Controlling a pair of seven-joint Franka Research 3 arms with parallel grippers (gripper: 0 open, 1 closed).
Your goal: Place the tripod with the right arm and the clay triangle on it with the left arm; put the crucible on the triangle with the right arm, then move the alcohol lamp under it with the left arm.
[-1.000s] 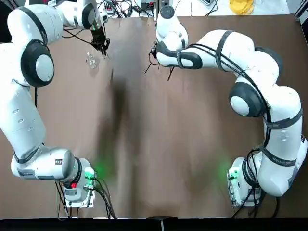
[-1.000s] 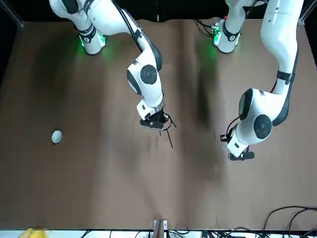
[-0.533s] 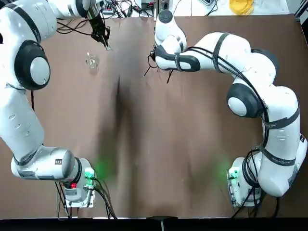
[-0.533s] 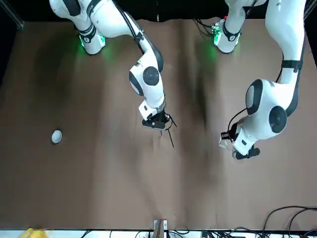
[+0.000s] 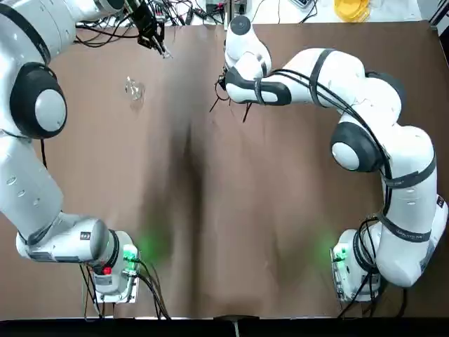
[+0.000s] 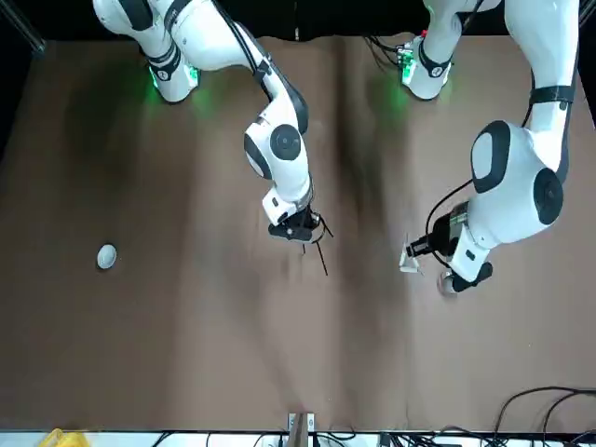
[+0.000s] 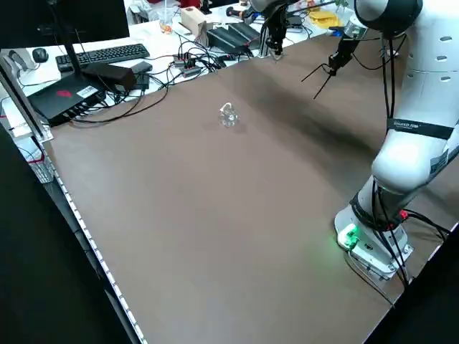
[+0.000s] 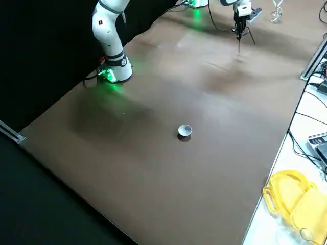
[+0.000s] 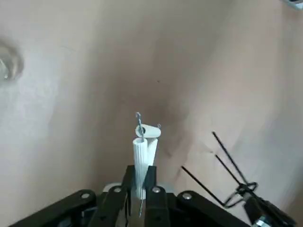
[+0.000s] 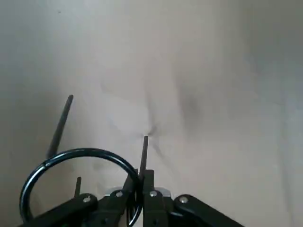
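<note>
My right gripper [image 5: 228, 90] is shut on the ring of the black wire tripod [image 6: 317, 250] at the far middle of the table. The ring [image 10: 80, 182] sits beside the fingers and the legs point down at the cloth; I cannot tell whether the feet touch it. My left gripper [image 5: 151, 36] is raised near the far left edge, shut on the white clay triangle [image 9: 142, 144], which shows edge-on. The clear glass alcohol lamp [image 5: 133, 89] stands on the table below and beside that gripper. The small white-grey crucible [image 6: 107, 256] sits alone far out on my right side.
Cables, a keyboard and boxes [image 7: 107, 68] crowd the bench beyond the far left edge. A yellow object [image 8: 291, 199] lies off the table past the far right corner. Brown cloth [image 5: 231, 210] covers the table, with bare space in the middle and near part.
My left gripper has risen and drifted toward the far edge with the clay triangle, away from the lamp. The right gripper with the tripod has barely shifted.
</note>
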